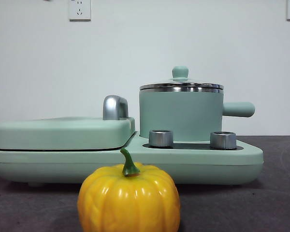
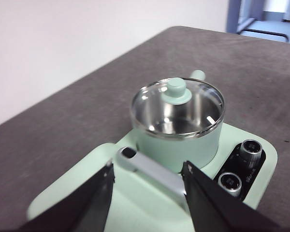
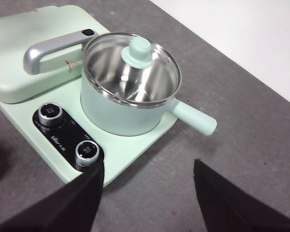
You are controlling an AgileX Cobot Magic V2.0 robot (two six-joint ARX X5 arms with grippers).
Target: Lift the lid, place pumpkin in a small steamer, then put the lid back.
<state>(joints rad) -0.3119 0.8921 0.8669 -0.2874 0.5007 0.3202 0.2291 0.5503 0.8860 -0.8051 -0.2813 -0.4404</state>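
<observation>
Glossy yellow-orange ribbed pumpkin [image 1: 129, 199] sits on the grey worktop [image 1: 275, 193] before the mint-green steel-rimmed steamer pot [image 1: 181, 116], clear glass lid [image 1: 181, 85] on; left hand [image 2: 147, 181] and right hand [image 3: 149, 186] hover above, open.

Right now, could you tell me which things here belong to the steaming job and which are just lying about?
For the job:
lid, on the pot
pumpkin, on the table
small steamer

Just there:
flat cover with chrome handle
two silver knobs
</observation>
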